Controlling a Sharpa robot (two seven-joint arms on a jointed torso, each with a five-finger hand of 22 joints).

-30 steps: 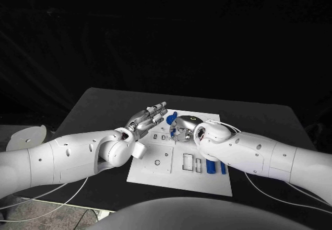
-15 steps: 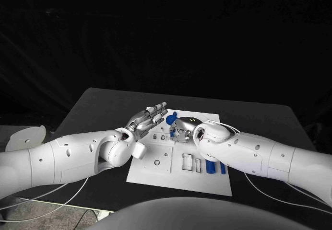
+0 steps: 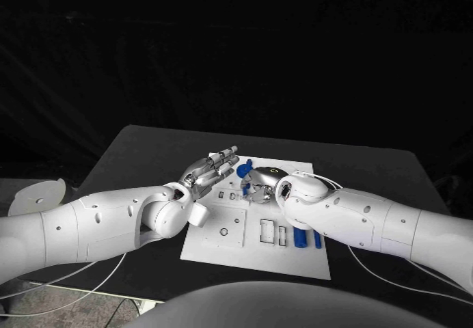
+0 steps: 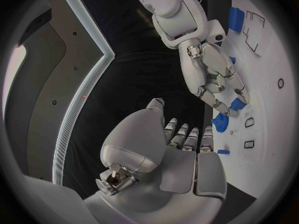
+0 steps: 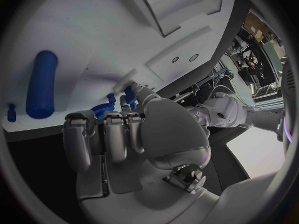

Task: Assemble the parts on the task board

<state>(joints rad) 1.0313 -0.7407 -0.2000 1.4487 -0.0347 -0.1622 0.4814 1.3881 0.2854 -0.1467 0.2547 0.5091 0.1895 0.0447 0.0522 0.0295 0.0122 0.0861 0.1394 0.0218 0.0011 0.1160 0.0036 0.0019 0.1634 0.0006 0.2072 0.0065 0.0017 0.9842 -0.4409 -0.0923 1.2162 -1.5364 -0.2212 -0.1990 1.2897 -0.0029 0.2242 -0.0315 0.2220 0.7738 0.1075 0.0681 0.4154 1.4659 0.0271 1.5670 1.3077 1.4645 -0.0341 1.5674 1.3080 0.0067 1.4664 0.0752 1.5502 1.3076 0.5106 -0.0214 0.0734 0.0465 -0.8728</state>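
Right now I see both of my hands gathered over the far end of the task board (image 3: pixel 251 256), the white plate lying in the middle of the black table (image 3: pixel 147 147). My left hand (image 3: pixel 209 169) hovers above the board's far left edge with its fingers (image 4: pixel 187 137) stretched out straight and slightly apart, palm empty, holding nothing. My right hand (image 3: pixel 258 184) sits just beside it, over the board's far middle, fingers curled down; in the left wrist view its fingertips (image 4: pixel 237 102) close around a small blue piece, and a blue gear-like part (image 4: pixel 219 121) lies right under them against the board. From the right wrist view I make out the same toothed blue part (image 5: pixel 102 109) tucked beneath the curled fingers (image 5: pixel 115 134), though I cannot tell how firm the hold is. Nearer my body, two blue cylindrical pegs (image 3: pixel 301 236) lie side by side on the board next to a rectangular recess (image 3: pixel 267 231); one long blue peg (image 5: pixel 41 84) is also in the right wrist view.
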